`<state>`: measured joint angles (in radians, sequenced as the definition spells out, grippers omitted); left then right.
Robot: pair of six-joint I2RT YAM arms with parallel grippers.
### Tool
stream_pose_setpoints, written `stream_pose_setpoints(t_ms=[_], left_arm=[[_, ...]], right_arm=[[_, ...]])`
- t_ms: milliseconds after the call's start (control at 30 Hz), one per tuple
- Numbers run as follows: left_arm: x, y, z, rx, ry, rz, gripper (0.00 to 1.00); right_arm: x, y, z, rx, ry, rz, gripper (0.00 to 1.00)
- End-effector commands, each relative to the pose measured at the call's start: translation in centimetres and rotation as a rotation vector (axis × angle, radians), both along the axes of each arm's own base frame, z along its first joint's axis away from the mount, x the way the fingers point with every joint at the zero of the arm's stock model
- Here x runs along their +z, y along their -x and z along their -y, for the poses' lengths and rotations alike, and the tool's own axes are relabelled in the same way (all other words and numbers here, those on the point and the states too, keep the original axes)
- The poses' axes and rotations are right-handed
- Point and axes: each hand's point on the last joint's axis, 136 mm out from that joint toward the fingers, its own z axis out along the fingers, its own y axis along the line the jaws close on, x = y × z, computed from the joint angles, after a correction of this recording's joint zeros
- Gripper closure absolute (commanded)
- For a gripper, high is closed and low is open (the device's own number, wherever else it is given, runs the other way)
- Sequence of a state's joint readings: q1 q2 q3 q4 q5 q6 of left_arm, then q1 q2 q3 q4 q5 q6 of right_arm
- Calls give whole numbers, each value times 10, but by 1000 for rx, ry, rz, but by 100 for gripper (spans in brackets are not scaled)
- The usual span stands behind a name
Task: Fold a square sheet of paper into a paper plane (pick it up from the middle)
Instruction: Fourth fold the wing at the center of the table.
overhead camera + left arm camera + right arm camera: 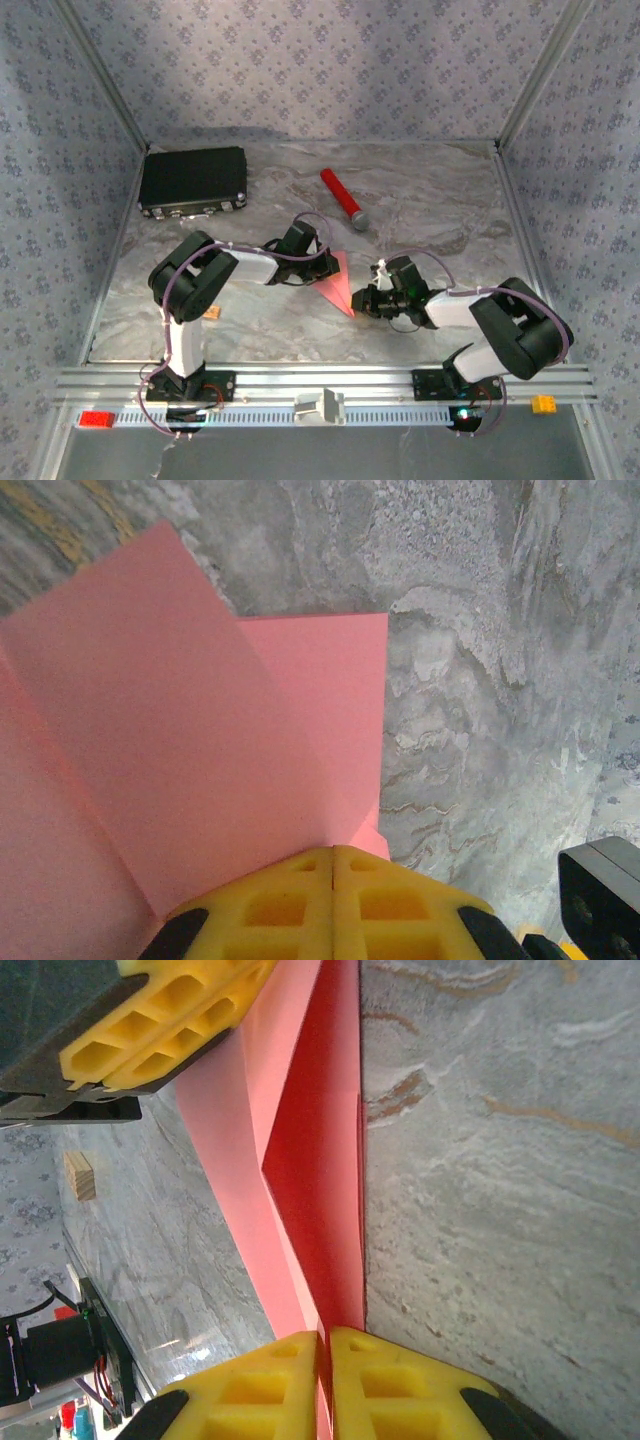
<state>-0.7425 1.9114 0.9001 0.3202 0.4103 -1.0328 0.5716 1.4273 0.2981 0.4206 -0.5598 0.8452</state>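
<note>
With the left pincer [333, 868] clamped and right pincer [326, 1345] still slightly open, seemingly on opposite edges of the creased square sheet of paper [337, 284] spanning between them, pulling apart could tear it or slip it free.

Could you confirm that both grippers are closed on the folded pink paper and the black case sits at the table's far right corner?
Not quite: the top external view shows the black case at the far left corner of the table. The left gripper is indeed closed on the folded pink paper, but the right gripper is still slightly open around it.
</note>
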Motion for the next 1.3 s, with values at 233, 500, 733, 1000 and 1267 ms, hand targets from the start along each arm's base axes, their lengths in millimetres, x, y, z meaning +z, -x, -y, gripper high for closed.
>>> stream_pose_setpoints(t_ms=[233,500,733,1000,1267], left_arm=[[-24,11,-8,-6,-54,-49,94],[-24,11,-8,-7,-54,-50,94],[-24,11,-8,-4,-53,-52,94],[-23,12,-8,-6,-52,-47,94],[-23,12,-8,-6,-52,-47,94]], right_arm=[[-5,15,10,-7,14,-50,84],[2,14,7,12,6,-38,89],[1,20,11,-2,10,-52,83],[48,-3,6,8,10,67,84],[54,-16,-26,98,9,77,95]])
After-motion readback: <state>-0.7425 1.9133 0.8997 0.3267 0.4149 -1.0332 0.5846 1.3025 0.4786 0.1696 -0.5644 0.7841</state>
